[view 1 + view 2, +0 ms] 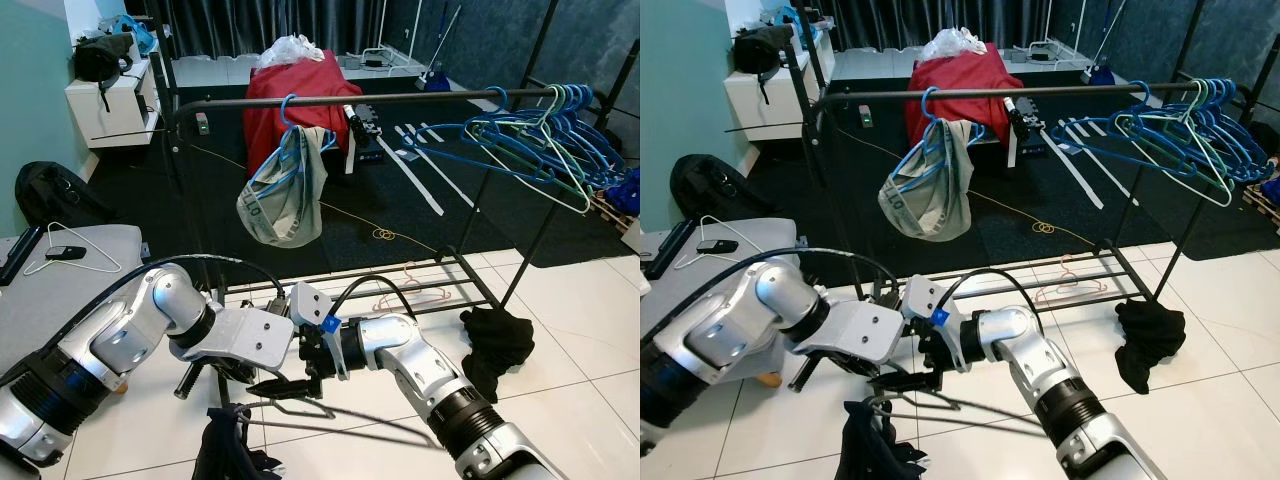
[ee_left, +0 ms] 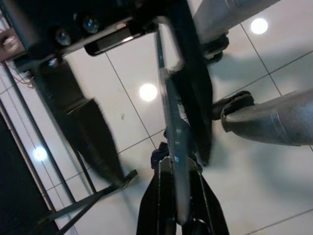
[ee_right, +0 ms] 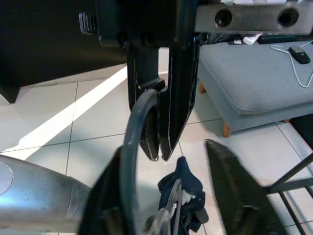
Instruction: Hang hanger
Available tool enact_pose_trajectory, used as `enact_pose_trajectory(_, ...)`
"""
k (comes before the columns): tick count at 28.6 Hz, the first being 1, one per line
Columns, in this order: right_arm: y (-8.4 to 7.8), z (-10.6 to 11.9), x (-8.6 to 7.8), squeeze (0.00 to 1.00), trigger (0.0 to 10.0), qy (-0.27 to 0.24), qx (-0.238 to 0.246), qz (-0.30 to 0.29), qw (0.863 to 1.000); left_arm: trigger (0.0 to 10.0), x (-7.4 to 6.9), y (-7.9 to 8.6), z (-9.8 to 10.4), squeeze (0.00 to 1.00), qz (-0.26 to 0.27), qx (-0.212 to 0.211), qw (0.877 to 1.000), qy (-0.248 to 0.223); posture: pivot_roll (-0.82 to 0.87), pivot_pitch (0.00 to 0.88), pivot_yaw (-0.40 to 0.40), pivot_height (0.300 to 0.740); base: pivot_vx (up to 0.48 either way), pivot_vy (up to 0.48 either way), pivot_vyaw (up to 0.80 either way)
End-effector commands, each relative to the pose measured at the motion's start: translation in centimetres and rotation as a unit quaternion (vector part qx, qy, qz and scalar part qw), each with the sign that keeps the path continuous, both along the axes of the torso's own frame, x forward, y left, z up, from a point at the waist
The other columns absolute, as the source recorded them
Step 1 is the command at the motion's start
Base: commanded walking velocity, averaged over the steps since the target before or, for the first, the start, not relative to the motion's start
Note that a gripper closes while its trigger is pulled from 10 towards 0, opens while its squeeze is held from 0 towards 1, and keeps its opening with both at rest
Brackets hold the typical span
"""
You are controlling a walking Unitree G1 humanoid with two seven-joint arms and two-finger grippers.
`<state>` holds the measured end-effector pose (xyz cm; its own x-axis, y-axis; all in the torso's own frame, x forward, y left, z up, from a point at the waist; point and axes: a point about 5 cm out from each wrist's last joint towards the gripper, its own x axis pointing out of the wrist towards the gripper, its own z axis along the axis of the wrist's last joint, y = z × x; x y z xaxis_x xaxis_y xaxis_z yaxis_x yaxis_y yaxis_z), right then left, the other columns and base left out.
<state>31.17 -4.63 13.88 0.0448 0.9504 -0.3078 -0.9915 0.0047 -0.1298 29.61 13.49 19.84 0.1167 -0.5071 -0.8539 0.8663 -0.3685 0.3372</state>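
Rail [image 1: 330,100] of black metal clothes rack spans the view, carrying blue plastic hangers [image 1: 540,140] and a grey cloth bag [image 1: 285,195]; black cloth heap [image 1: 497,340] lies on white floor tiles. Low in front, left pincer [image 1: 312,378] pinches thin dark wire hanger [image 1: 300,408], dark garment [image 1: 232,450] hanging below. Right pincer [image 1: 275,385] touches it, fingers spread.
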Motion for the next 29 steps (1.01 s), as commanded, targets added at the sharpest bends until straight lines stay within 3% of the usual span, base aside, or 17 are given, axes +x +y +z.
enact_pose_trajectory(1, -0.22, -0.69, 0.02, 0.0, 0.4, -0.003, -0.035, 0.002, 0.999, 0.0, -0.03, -0.83, 0.33, 0.0, -0.018, -0.001, 1.0, -0.003, -0.05, 0.1, -0.007, 0.74, 0.0, 0.0, 0.0)
enact_pose_trajectory(4, -0.39, -1.1, -0.04, 0.0, 0.0, -0.004, -0.049, 0.005, 0.999, 0.0, -0.02, -0.89, 0.33, 0.0, -0.018, 0.0, 1.0, -0.003, -0.05, 0.101, -0.005, 0.74, 0.0, 0.0, 0.0)
enact_pose_trajectory(13, -0.61, -1.47, -0.03, 0.0, 0.0, -0.012, -0.07, 0.012, 0.997, 0.0, 0.0, -0.88, 0.3, 0.0, -0.018, 0.003, 1.0, -0.004, -0.05, 0.102, -0.007, 0.74, 0.0, 0.0, 0.0)
enact_pose_trajectory(20, -0.55, -1.22, 0.19, 0.0, 0.0, -0.019, -0.061, 0.012, 0.998, 0.0, 0.05, -0.86, 0.28, 0.0, -0.017, 0.003, 1.0, -0.008, -0.06, 0.1, -0.009, 0.74, 0.0, 0.0, 0.0)
enact_pose_trajectory(21, -0.53, -1.13, 0.23, 0.0, 0.0, -0.02, -0.058, 0.011, 0.998, 1.3, 0.16, -0.9, 0.29, 0.0, -0.014, 0.0, 1.0, -0.014, -0.06, 0.1, -0.009, 0.74, 0.0, 0.0, 0.0)
enact_pose_trajectory(22, -0.53, -1.13, 0.23, 0.0, 0.0, -0.02, -0.058, 0.011, 0.998, 1.3, 0.16, -0.9, 0.29, 0.0, -0.014, 0.0, 1.0, -0.014, -0.06, 0.1, -0.009, 0.74, 0.0, 0.0, 0.0)
enact_pose_trajectory(23, -0.5, -1.04, 0.27, 0.0, 0.0, -0.021, -0.053, 0.009, 0.998, 10.0, 0.43, -1.2, 0.45, 0.81, -0.008, -0.015, 1.0, -0.027, -0.06, 0.102, -0.008, 0.74, 0.0, 0.0, 0.0)
enact_pose_trajectory(25, -0.5, -1.04, 0.27, 0.0, 0.0, -0.021, -0.053, 0.009, 0.998, 10.0, 0.43, -1.2, 0.45, 0.81, -0.008, -0.015, 1.0, -0.027, -0.06, 0.102, -0.008, 0.74, 0.0, 0.0, 0.0)
enact_pose_trajectory(26, -0.46, -0.98, 0.32, 0.0, 0.0, -0.024, -0.048, 0.005, 0.999, 10.0, 0.58, -1.4, 0.58, 1.0, -0.002, -0.025, 0.999, -0.03, -0.06, 0.102, -0.008, 0.74, 0.0, 0.0, 0.0)
enact_pose_trajectory(29, -0.42, -0.94, 0.35, 0.0, 0.0, -0.026, -0.041, 0.0, 0.999, 10.0, 0.67, -1.49, 0.67, 1.0, 0.001, -0.031, 0.999, -0.034, -0.06, 0.102, -0.008, 0.74, 0.0, 0.0, 0.0)
